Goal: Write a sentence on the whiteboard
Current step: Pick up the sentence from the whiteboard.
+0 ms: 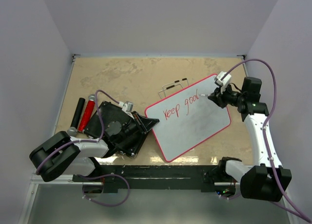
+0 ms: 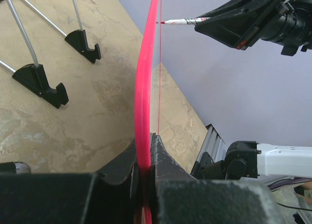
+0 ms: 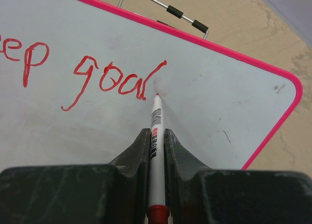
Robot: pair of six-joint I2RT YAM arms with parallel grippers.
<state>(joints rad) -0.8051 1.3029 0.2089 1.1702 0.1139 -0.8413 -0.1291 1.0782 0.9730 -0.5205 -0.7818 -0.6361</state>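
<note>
A: where's the whiteboard (image 1: pixel 195 129)?
B: on the table (image 1: pixel 122 78), right of centre. It's turned so the long side runs from near-left to far-right, with the face toward the top camera.
A: the sentence (image 1: pixel 181 106)?
B: red ink in the upper half of the board. One line, reads "Keep goal".
A: marker (image 3: pixel 156 118) vs the text?
B: tip sits just right of the foot of the "l", just off the board face. Looks not quite in contact from the right wrist view. Left wrist view has the board edge-on, and the tip is just short of it there too.
A: what's holding it?
B: right gripper (image 3: pixel 156 136), jaws closed on the marker barrel. Barrel runs straight out between the fingers, red butt end back toward the wrist.
A: left gripper (image 2: pixel 145 158)?
B: pinched on the board's red rim at its left edge. The rim passes right between the two fingers.
A: arm poses?
B: right arm (image 1: pixel 261 131): base near-right, link climbs along the right wall, elbow at far right. Wrist doubles back left to the board's far-right corner.
B: left arm (image 1: pixel 73 148): elbow folded near-left, forearm low across the table, pointing right into the board.
A: anything else?
B: wire stand (image 1: pixel 173 86) with black feet just beyond the board's far edge. Black cylinder (image 1: pixel 78 112) and red cylinder (image 1: pixel 87 113) lie side by side at the left, beside the left wrist.
</note>
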